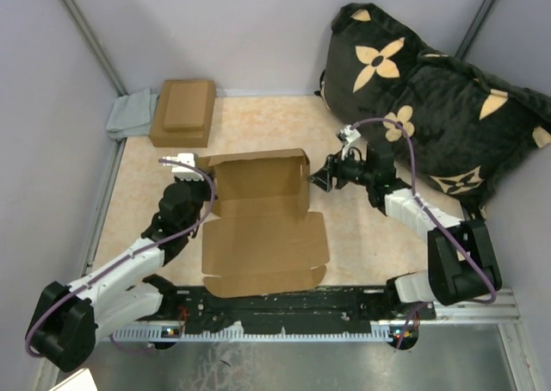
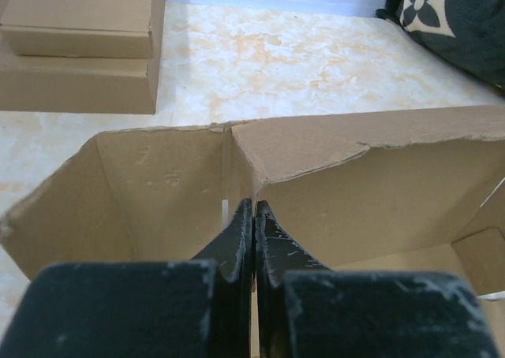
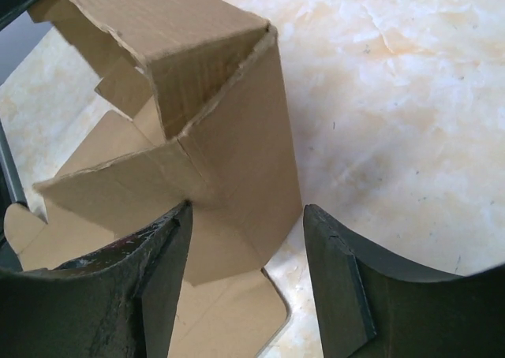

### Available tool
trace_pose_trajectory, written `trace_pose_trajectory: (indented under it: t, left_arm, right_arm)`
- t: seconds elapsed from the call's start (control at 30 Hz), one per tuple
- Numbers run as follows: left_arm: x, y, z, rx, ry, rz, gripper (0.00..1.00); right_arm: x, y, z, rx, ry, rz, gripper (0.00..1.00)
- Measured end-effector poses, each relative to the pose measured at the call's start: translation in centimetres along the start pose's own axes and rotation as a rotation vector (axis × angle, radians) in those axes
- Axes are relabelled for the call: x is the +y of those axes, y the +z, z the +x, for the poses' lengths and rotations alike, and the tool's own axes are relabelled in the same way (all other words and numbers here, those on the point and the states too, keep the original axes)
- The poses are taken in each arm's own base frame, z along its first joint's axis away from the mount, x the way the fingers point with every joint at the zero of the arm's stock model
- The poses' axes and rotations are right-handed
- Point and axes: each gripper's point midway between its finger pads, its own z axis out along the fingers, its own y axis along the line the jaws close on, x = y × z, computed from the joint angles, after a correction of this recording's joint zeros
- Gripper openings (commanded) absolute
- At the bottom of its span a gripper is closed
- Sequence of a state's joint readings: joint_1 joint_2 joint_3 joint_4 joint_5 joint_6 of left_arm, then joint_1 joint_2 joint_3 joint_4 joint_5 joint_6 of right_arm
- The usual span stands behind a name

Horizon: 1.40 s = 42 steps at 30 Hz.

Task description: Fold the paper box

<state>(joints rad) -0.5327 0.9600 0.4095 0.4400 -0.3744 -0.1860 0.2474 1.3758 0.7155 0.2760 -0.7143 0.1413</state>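
From above, the paper box (image 1: 263, 223) is lying in the middle of the table (image 1: 362, 236), its rear walls standing up and its front panel lying flat. The left gripper (image 1: 188, 162) is reaching the left rear corner, and the right gripper (image 1: 317, 177) is facing the right wall.

Left wrist: the fingers (image 2: 237, 247) are pressing together at the corner seam.

Right wrist: the fingers (image 3: 158, 263) are standing wide apart, straddling the wall's corner.
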Motion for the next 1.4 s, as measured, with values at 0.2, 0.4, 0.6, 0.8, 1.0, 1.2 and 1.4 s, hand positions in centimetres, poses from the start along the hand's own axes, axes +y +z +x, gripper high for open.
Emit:
trace_pose_trajectory:
  t: [0.2,0.4,0.6,0.8,1.0,1.2,1.4]
  left_arm:
    - [0.1,-0.9,1.1,-0.011,-0.02,0.014,0.0]
    - [0.0,-1.7,1.6,-0.026,-0.023,0.033,0.0]
    - [-0.3,-2.3,1.7,-0.05,0.0,0.051,0.0]
    - [-0.9,-2.7,1.7,-0.061,0.03,0.068,0.0]
    - [-1.3,-3.2,1.4,-0.078,0.04,0.083,0.0]
    - [-1.3,-3.5,1.4,-0.088,0.05,0.085,0.0]
    - [-1.5,-3.8,1.2,-0.098,0.056,0.093,0.0]
  right_arm:
    - [0.0,-0.4,1.7,0.028,0.017,0.047,0.64]
    - [0.6,-0.5,3.2,0.051,0.011,0.049,0.68]
    - [1.8,-0.8,3.9,0.026,-0.027,0.007,0.71]
    - [2.8,-1.0,3.1,0.002,-0.065,-0.013,0.72]
    - [4.9,-0.3,3.0,0.019,-0.123,-0.006,0.71]
    - [5.4,1.0,3.4,0.069,-0.158,0.117,0.62]
    - [3.7,1.3,4.6,0.109,-0.116,0.308,0.63]
